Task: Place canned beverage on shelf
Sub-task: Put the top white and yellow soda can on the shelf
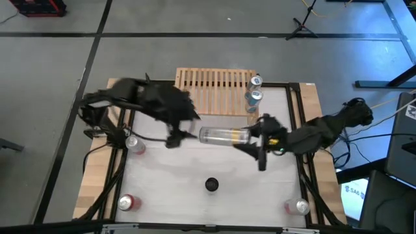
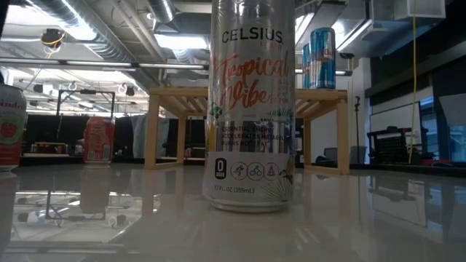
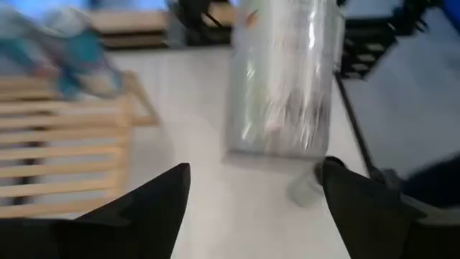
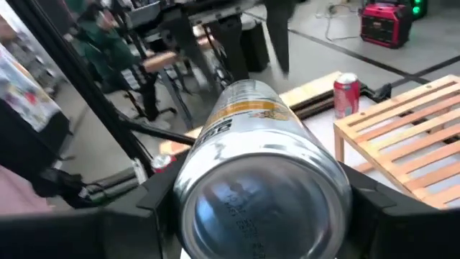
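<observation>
Shelf (image 1: 216, 88) stands at the far edge. Can (image 1: 224, 135) hangs mid-table, sideways, clamped in right gripper (image 1: 255, 134). Left gripper (image 1: 174, 140) is spread, empty (close by). Rigid, slick, dentable; grip mid-body.

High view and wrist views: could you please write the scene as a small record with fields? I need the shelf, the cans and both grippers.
shelf: at the table's far edge, slats mostly bare
on shelf: two blue cans, at its right end
silver can: in front of the shelf, not on it
right gripper: shut on the silver can
left gripper: open, facing the silver can, not touching it
other cans: four on the table, one near the left arm, two at the near corners, one at the near middle
</observation>
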{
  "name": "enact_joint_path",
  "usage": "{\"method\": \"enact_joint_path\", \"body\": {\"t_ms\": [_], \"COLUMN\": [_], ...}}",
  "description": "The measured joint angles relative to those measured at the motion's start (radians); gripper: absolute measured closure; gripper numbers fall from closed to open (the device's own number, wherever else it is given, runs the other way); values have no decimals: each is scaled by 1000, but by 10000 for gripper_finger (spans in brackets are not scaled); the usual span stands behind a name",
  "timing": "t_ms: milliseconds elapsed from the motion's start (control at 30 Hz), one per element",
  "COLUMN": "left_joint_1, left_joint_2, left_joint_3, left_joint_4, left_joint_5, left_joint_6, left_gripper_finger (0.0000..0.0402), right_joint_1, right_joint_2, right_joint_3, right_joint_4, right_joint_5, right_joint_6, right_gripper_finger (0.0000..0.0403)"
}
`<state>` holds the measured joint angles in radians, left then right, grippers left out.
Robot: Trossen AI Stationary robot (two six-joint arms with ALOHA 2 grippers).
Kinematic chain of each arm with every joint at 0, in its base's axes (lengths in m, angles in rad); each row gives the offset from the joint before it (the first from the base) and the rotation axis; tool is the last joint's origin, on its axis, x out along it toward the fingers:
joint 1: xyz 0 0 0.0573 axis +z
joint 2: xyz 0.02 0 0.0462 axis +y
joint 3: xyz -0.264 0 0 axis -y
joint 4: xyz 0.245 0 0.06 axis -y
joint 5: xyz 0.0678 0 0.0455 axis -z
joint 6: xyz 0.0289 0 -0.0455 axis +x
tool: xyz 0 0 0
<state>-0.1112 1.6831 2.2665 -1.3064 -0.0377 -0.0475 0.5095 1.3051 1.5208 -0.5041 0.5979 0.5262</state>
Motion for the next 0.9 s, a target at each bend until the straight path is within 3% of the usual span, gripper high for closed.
{"method": "enact_joint_path", "body": {"t_ms": [233, 400, 600, 900], "left_joint_1": [-45, -70, -118, -133], "left_joint_2": [-160, -164, -159, -130], "left_joint_3": [-8, -13, -33, -33], "left_joint_4": [59, 99, 298, 548], "left_joint_5": [-199, -278, -358, -345], "left_joint_6": [26, 88, 241, 336], "left_gripper_finger": [95, 94, 98, 99], "right_joint_1": [-52, -162, -283, -323], "right_joint_2": [-75, -71, -44, 48], "right_joint_3": [2, -40, -190, -353], "right_joint_4": [202, 488, 950, 1414], "right_joint_5": [-42, -315, -614, -688], "right_joint_6": [-100, -166, -111, -16], "right_gripper_finger": [171, 171, 171, 171]}}
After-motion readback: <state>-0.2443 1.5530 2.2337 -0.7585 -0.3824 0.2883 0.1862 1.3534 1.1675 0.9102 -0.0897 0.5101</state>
